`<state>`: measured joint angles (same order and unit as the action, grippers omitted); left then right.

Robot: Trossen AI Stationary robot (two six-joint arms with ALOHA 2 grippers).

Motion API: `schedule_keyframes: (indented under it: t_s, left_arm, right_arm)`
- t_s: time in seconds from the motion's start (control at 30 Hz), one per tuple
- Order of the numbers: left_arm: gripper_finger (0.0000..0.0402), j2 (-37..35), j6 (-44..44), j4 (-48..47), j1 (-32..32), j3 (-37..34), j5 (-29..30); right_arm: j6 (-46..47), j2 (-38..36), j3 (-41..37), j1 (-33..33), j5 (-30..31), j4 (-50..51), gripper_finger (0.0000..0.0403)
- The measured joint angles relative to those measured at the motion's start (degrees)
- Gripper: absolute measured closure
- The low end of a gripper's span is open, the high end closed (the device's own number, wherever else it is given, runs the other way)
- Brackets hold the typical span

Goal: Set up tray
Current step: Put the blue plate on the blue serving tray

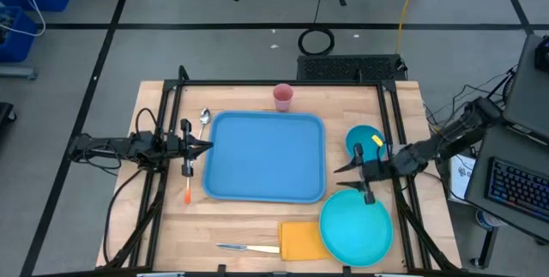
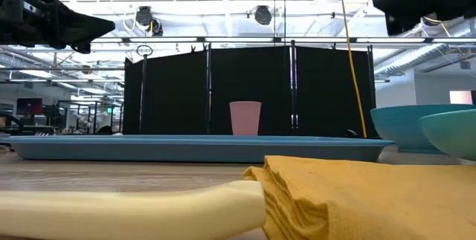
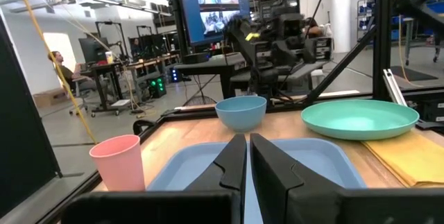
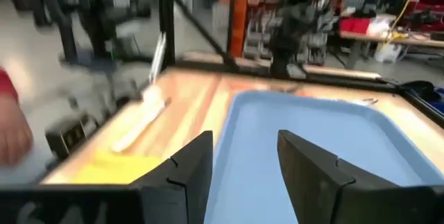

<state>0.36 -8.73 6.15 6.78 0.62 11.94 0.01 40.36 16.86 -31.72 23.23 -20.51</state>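
Left fingers [image 3: 246, 175] nearly closed, right fingers [image 4: 243, 172] apart, at tray's edges

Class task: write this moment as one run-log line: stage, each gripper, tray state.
stage: start | tray: empty, mid-table | left gripper: fingers shut, at tray's left edge | right gripper: fingers open, at tray's right edge

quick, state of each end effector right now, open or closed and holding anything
Left end effector: closed, holding nothing, at the tray's left edge.
Right end effector: open, holding nothing, at the tray's right edge.
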Motion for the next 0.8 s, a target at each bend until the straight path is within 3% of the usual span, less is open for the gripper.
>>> schedule_keyframes:
  t_s: [0.17, 0.43, 0.6, 0.8]
  left_arm:
    - [0.0376, 0.0, 0.0, 0.0, 0.0, 0.0, 0.0]
    - [0.0376, 0.0, 0.0, 0.0, 0.0, 0.0, 0.0]
    - [0.0376, 0.0, 0.0, 0.0, 0.0, 0.0, 0.0]
    - [0.0376, 0.0, 0.0, 0.0, 0.0, 0.0, 0.0]
  right_arm:
    - [0.4, 10.2, 11.5, -4.7, 7.1, 14.6, 0.0248]
    - [12.0, 21.3, 24.6, -9.7, 7.8, 32.9, 0.0248]
    - [17.1, 27.4, 31.1, -11.9, 4.6, 36.4, 0.0238]
    - [23.3, 36.5, 37.8, -12.8, -5.6, 41.8, 0.0204]
